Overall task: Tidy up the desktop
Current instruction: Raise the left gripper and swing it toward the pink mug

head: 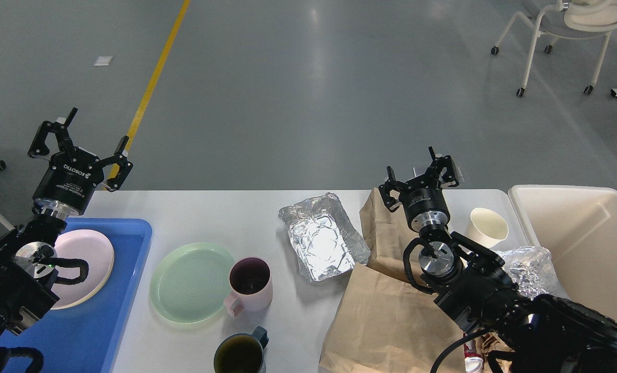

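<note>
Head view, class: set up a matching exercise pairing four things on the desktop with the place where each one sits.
Things
1. pink plate
2. green plate
3. foil tray
4. paper cup

Places
A. just left of the pink mug
B. beside the cream bin, at the right end of the desktop
C. inside the blue tray
D. between the pink mug and the brown paper bags

Pairs: 1-C, 2-A, 3-D, 4-B
</note>
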`<action>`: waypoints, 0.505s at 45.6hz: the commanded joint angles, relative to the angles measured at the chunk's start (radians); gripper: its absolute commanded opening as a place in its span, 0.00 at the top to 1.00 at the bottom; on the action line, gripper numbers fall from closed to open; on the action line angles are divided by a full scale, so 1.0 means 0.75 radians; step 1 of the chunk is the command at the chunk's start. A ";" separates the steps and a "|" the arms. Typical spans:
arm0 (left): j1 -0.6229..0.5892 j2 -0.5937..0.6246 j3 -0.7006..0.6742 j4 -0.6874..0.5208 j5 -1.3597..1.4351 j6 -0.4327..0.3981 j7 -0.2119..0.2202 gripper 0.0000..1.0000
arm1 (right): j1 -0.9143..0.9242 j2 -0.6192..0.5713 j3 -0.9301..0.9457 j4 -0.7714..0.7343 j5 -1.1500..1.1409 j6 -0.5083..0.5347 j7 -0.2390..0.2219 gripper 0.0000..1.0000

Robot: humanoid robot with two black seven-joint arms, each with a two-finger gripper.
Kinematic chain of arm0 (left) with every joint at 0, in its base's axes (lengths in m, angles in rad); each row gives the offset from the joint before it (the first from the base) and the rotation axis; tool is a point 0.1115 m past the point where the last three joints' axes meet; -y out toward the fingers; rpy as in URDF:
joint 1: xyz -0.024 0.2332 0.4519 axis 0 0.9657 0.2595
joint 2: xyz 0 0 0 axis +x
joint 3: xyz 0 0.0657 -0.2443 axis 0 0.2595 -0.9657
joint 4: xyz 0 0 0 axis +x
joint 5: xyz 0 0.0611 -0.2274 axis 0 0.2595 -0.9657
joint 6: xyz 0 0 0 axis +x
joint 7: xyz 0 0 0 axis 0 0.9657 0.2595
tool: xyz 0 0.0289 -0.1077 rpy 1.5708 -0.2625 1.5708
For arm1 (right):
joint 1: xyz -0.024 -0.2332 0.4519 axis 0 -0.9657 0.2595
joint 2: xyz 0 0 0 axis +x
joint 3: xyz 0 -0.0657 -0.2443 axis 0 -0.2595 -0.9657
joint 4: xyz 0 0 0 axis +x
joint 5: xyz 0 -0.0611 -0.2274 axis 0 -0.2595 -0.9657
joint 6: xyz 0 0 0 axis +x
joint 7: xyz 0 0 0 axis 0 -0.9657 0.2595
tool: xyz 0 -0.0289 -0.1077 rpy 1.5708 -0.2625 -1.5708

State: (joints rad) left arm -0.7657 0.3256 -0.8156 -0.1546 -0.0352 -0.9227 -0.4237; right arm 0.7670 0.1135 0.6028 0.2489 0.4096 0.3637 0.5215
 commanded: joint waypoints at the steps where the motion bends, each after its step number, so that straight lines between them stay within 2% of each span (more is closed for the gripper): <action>1: 0.008 0.010 0.022 -0.011 0.000 -0.001 -0.002 0.02 | 0.000 0.000 0.000 -0.001 0.000 0.000 0.000 0.00; 7: 0.002 0.051 0.067 -0.025 0.002 -0.001 -0.002 0.02 | 0.000 0.000 0.000 -0.001 0.000 0.000 0.000 0.00; 11: -0.010 0.136 0.093 -0.033 0.008 0.007 0.017 0.02 | 0.000 0.000 0.000 -0.001 0.000 0.000 0.000 0.00; 14: -0.057 0.206 0.191 -0.039 0.018 0.005 0.025 0.02 | 0.000 0.000 0.000 -0.001 0.000 0.000 0.000 0.00; 18: -0.183 0.288 0.443 -0.043 0.022 -0.005 0.049 0.02 | 0.000 0.000 0.000 -0.001 0.000 0.000 0.000 0.00; 19: -0.273 0.349 0.619 -0.045 0.024 -0.011 0.066 0.02 | 0.000 0.000 0.000 -0.001 0.000 0.000 0.000 0.00; 21: -0.363 0.402 0.780 -0.045 0.031 -0.036 0.096 0.02 | 0.000 0.000 0.000 -0.001 0.000 0.000 0.000 0.00; 22: -0.412 0.423 0.870 -0.045 0.033 -0.050 0.119 0.02 | 0.000 0.000 0.000 -0.001 0.000 0.000 0.000 0.00; 23: -0.536 0.465 1.081 -0.045 0.033 -0.050 0.186 0.02 | 0.000 0.000 0.000 -0.001 0.000 0.000 0.000 0.00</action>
State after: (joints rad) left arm -0.9852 0.5918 -0.3320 -0.1890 -0.0150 -0.9393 -0.3653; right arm 0.7670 0.1135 0.6028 0.2484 0.4096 0.3635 0.5215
